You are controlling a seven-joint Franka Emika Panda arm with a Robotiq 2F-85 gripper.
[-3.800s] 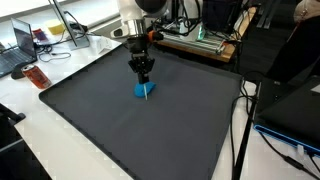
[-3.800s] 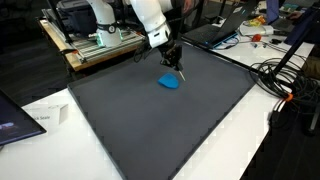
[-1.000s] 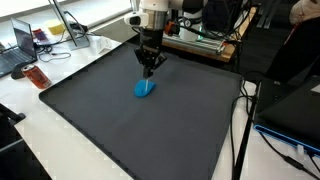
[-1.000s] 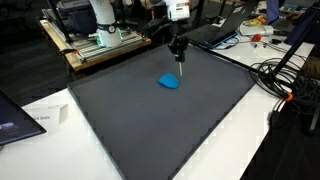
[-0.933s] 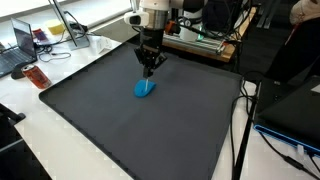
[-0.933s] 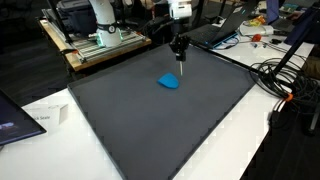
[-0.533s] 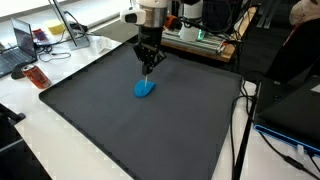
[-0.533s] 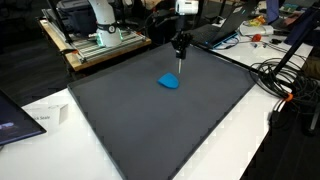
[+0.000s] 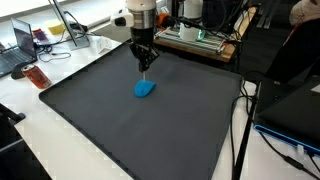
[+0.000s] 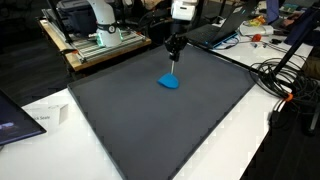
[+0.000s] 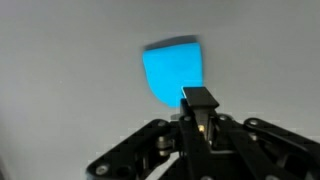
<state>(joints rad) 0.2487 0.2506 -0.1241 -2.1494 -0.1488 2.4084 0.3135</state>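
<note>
Lifted a little higher above the blue piece [image 9: 145, 89] over the last seconds, hand [image 9: 146, 62] closed on a thin white stick; blue piece left flat on the mat [image 9: 120, 130], the stick's tip seemingly still on it

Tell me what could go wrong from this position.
1. The gripper holds a thin white stick down to the blue piece. Lowered like this, it would likely press on the piece rather than straddle it.
2. The piece lies loose and low on the dark mat, so a glancing touch may just slide it away.
</note>
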